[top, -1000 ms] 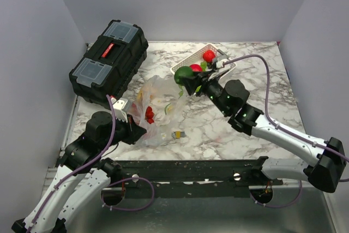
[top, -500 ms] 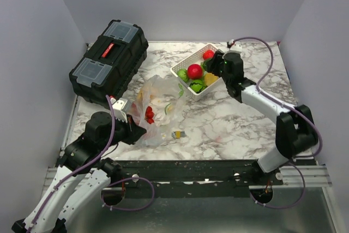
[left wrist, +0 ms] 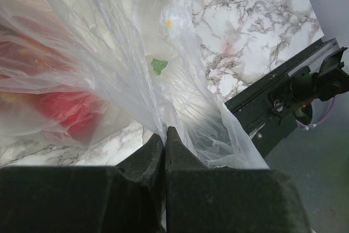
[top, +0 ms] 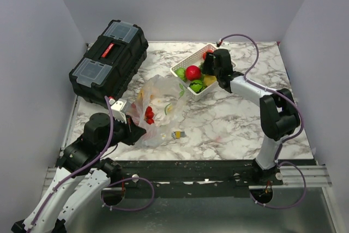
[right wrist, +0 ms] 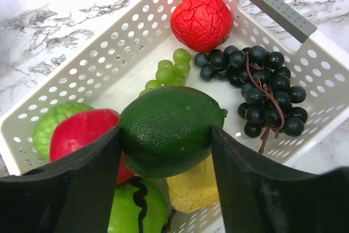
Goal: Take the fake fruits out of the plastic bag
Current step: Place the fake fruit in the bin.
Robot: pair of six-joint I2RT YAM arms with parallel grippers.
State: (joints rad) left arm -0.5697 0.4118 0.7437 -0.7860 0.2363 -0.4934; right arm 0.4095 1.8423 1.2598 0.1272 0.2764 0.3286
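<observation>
Right pincer [right wrist: 165, 141] part open, clamping my dark green fruit [right wrist: 166, 121] over white basket [right wrist: 103, 58], frame centre. Left pincer [left wrist: 164, 143] pinched closed on plastic bag [left wrist: 109, 47]; red fruits [left wrist: 68, 110] inside, left of frame.

Marble table [top: 229, 124]: black toolbox [top: 109, 58], white basket [top: 185, 60], plastic bag [top: 158, 94], small yellow object [top: 178, 134].

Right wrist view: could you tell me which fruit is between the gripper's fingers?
The dark green fruit; the red fruit, black grapes and others lie outside.
</observation>
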